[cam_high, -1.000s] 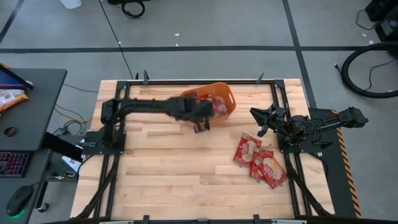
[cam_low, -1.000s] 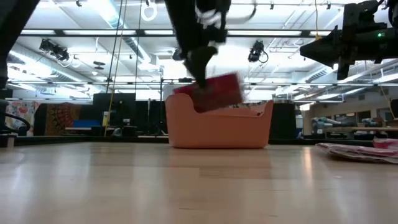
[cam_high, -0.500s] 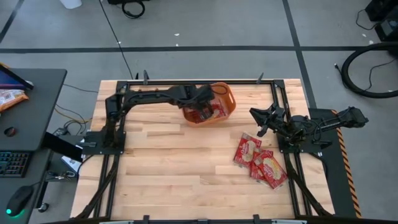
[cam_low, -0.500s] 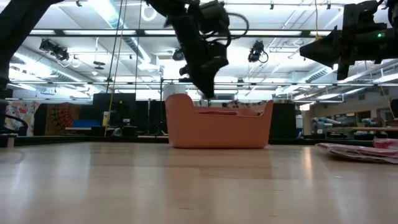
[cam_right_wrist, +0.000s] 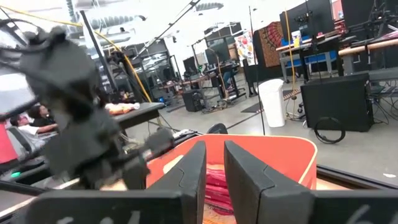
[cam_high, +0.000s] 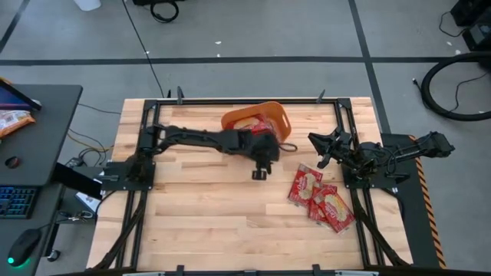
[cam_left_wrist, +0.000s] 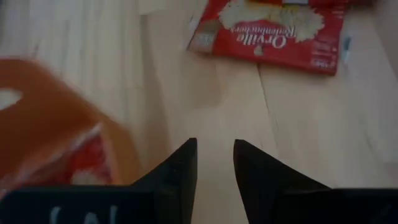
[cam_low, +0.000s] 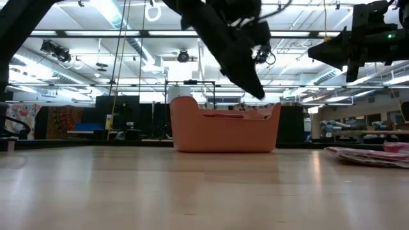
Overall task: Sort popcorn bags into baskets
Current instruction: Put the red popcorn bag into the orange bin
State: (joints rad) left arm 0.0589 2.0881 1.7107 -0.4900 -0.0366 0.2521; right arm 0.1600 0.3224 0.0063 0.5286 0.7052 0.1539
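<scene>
The orange basket (cam_high: pixel 270 113) stands at the table's far middle with red popcorn bags (cam_high: pixel 265 127) lying inside it. Several more bags (cam_high: pixel 322 201) lie overlapping flat on the table near the right side. My left gripper (cam_high: pixel 260 175) hovers over bare wood just near of the basket, between it and the pile, open and empty. In the left wrist view the fingers (cam_left_wrist: pixel 216 149) point down at the wood, with one bag (cam_left_wrist: pixel 273 31) ahead and the basket (cam_left_wrist: pixel 37 118) beside them. My right gripper (cam_high: pixel 314 150) waits above the table's right side, open by a narrow gap.
Black frame rails run along the table's left, right and far edges (cam_high: pixel 230 100). Bare wood spreads across the near half of the table (cam_high: pixel 215 222). A desk with a keyboard stands off the left side (cam_high: pixel 31 130).
My left gripper held a red bag over the near rim of the basket. The bag left the fingers and lies in the basket. The gripper then swung back toward the near edge and to the right, toward the pile.
</scene>
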